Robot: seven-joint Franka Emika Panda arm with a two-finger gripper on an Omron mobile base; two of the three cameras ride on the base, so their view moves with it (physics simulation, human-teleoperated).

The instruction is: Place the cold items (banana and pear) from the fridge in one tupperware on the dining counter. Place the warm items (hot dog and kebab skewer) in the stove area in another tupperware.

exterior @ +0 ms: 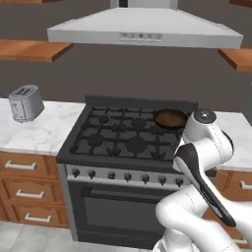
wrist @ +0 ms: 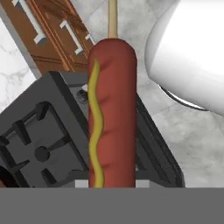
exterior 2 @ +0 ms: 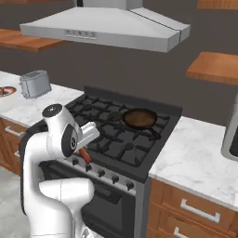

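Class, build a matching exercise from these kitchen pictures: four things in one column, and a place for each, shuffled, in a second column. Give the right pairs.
Things:
1. toaster
2. frying pan
3. hot dog
4. range hood

Places:
A. above the stove
B. on a back burner of the stove
C. on the marble counter left of the stove
D. close before the hand camera, over the stove's front edge

Pairs: 1-C, 2-B, 3-D, 4-A

The white arm with dark joints is folded up tight, elbow high. Its pincer (exterior 2: 85, 155) points down toward 5 o'clock in the right base view, clamped on something.
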